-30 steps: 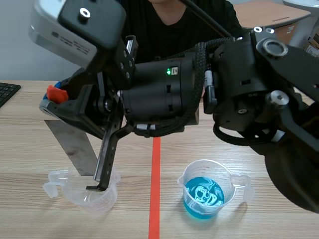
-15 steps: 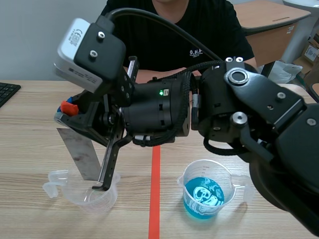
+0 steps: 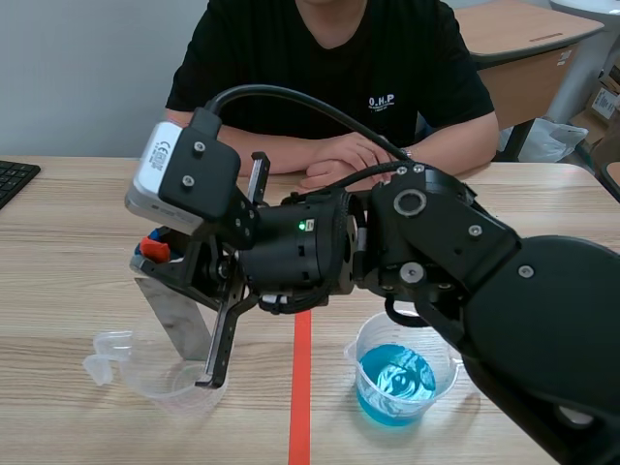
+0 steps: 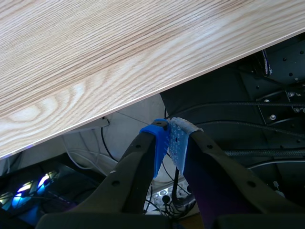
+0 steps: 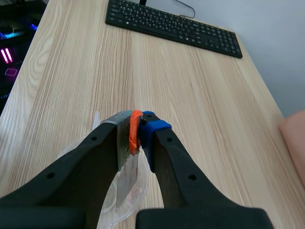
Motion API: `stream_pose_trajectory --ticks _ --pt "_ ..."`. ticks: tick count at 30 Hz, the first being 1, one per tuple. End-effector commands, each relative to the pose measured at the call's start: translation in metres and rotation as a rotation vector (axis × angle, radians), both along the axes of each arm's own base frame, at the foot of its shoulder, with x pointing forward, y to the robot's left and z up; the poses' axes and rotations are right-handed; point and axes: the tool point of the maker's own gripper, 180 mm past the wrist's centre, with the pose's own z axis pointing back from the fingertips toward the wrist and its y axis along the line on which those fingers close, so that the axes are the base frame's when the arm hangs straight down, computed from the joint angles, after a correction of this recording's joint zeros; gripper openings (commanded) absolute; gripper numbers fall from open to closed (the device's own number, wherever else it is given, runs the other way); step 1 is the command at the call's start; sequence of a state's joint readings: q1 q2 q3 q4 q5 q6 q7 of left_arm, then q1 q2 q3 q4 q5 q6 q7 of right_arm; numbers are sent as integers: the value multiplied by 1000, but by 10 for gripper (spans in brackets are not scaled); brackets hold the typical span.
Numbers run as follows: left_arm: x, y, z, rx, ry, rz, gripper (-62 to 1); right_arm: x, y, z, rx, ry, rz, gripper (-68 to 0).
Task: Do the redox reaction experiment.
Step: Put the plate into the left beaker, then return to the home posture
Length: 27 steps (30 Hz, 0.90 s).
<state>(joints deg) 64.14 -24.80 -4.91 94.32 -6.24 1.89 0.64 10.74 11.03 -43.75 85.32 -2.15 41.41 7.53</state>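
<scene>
Clamping the strip (image 3: 179, 315) in my right gripper (image 5: 137, 129) at the clear cup (image 3: 160, 378); the blue cup (image 3: 397, 380), 3 o'clock, seems untouched.

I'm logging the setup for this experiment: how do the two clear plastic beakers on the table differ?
The left beaker shows no liquid, while the right beaker holds blue liquid. A metal strip, clamped in the right gripper, reaches down into the left beaker; nothing dips into the right beaker. Both are clear plastic and sit on opposite sides of the red tape line.
</scene>
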Motion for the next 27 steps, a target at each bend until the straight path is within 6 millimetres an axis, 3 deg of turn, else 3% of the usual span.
stream_pose_trajectory --ticks 1,8,21,27 --pt "1 -5 3 -14 -10 -4 -565 0 5 12 45 -8 17 -654" --pt "1 -5 3 -14 -10 -4 -565 -1 6 10 42 0 23 -477" --pt "1 -5 3 -14 -10 -4 -565 -14 13 18 96 21 68 -3" --pt "1 -5 3 -14 -10 -4 -565 -30 19 23 144 77 107 4"
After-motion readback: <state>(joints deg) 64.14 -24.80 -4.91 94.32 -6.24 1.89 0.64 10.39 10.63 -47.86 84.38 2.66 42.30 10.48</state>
